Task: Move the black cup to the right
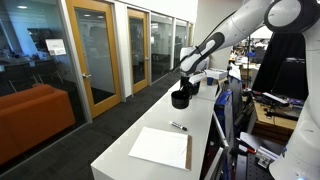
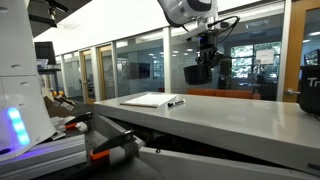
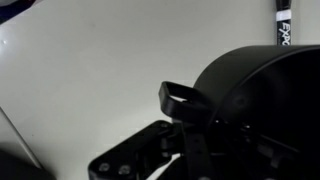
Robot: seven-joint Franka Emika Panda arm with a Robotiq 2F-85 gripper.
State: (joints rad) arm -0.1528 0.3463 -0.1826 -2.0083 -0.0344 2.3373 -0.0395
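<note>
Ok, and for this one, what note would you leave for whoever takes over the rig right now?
Gripper: shut on the black cup, clamped on its rim, as the wrist view shows.
Cup: in an exterior view it appears lifted clear of the table.
Paper sheet and pen lie flat on the table, apart from the cup.
Done: grasp and lift.
Left: carry the cup to the right, set it down upright, release.
</note>
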